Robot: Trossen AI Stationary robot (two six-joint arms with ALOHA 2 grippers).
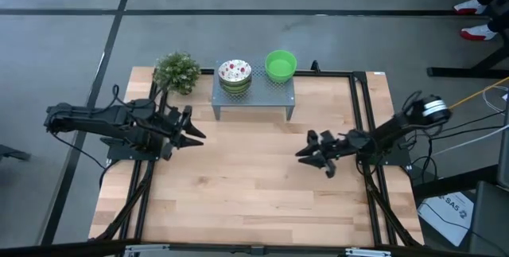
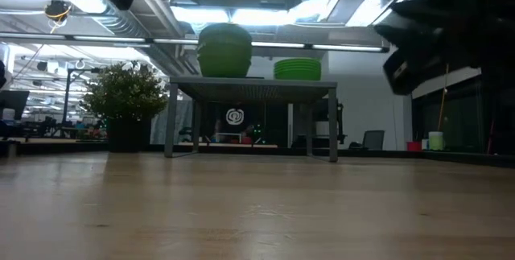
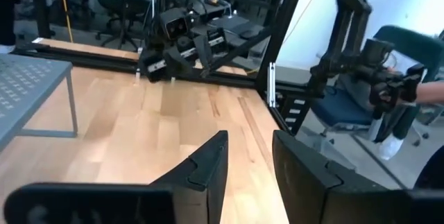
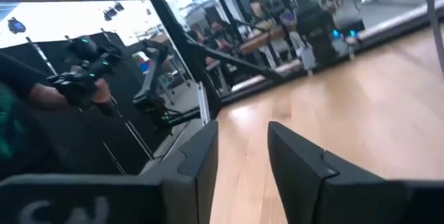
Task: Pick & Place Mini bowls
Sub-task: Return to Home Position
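Looking finished, you'd judge: your patterned bowls (image 1: 235,74) and green bowls (image 1: 280,64) sit stacked on the stand (image 1: 253,99); left tool (image 1: 195,128) and right tool (image 1: 306,147) hang empty, narrowly parted.

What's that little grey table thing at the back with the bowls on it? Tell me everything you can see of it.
The grey stand looks like thin metal: a flat rectangular top full of small holes, on slim straight legs, open underneath. It stands upright at the far middle of the wooden table, beside the potted plant. On it rest a stack of patterned bowls and a stack of green bowls. The left gripper and right gripper are clear of it.
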